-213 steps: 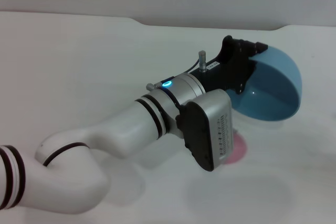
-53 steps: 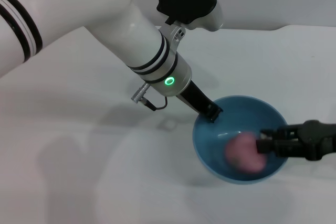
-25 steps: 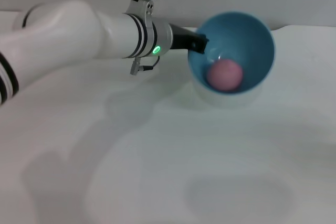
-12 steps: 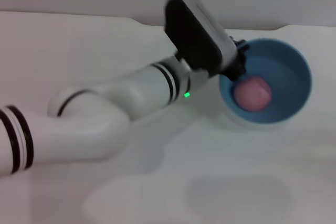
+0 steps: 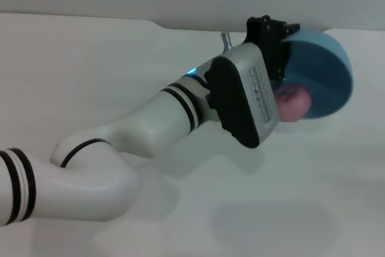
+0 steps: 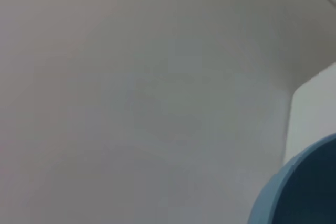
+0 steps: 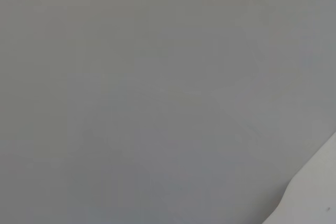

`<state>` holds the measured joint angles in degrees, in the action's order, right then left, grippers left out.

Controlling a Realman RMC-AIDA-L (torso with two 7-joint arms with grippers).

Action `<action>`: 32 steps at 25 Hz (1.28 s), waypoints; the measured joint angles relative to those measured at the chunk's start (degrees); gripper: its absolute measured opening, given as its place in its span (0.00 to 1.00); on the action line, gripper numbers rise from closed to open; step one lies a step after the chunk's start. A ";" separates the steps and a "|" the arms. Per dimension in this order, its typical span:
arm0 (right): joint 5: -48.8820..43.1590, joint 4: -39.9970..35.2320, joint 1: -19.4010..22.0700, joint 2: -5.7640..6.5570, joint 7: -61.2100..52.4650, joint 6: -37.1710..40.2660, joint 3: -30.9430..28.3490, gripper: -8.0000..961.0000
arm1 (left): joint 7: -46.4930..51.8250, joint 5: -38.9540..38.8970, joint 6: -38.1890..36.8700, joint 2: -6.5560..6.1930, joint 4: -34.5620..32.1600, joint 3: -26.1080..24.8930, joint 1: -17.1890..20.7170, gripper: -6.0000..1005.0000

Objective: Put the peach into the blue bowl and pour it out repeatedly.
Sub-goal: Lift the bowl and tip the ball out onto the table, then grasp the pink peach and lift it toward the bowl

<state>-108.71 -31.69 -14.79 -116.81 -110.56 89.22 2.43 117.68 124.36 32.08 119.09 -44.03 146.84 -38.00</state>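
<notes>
In the head view, your left gripper [image 5: 278, 39] has its dark jaws clamped on the near-left rim of the glossy light-blue round bowl [image 5: 322, 73], which is lifted off the white table [image 5: 90, 64] at the far right and tipped steeply onto its side, so you see mostly its hollow inside. The small pink-red peach [image 5: 291, 104] with its matte skin sits at the bowl's lowest edge, half hidden behind the grey wrist housing, right at the lip and, by the look of it, about to roll out. Judge the bowl as stiff, smooth and slick: a pinch on the thin rim is your only hold, so it could pivot in the jaws if you swing quickly. The peach looks light, round and free-rolling; expect it to run across the table once it drops, and take it later across its middle, away from the stem, with gentle pressure. In the left wrist view, only a curved slice of the blue bowl [image 6: 304, 187] shows in one corner against a plain grey backdrop; no fingers are visible. In the right wrist view you see only blank grey wall and a sliver of white, so the right gripper is out of sight and parked somewhere off-frame.
</notes>
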 joint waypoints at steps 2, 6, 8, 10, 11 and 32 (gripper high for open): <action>0.04 0.06 0.07 -0.08 0.00 -0.01 -0.18 0.62 | -3.84 -0.11 2.73 0.01 1.93 0.78 -0.50 0.01; 0.09 0.06 0.45 -0.40 0.04 -0.36 -0.33 0.62 | -9.16 -2.01 7.04 0.00 5.33 1.09 -0.66 0.01; 0.09 0.06 0.46 -0.47 0.05 -0.60 -0.34 0.62 | -9.16 -2.01 7.04 0.00 5.33 1.09 -0.66 0.01; 0.09 0.05 0.35 -0.71 0.10 -1.63 -0.42 0.62 | -9.14 -2.67 6.62 0.00 5.70 1.55 -0.54 0.01; 0.09 0.05 0.35 -0.71 0.10 -1.63 -0.42 0.62 | -8.99 -2.69 6.54 0.00 5.82 1.92 -0.50 0.00; 6.33 8.86 -12.27 -1.68 37.46 0.45 15.61 0.62 | 7.76 -21.26 -40.12 -0.81 -4.69 -44.48 0.06 0.01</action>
<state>-102.38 -22.84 -27.06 -118.49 -73.10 89.67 18.05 125.44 103.10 -8.04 118.28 -48.72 102.36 -37.94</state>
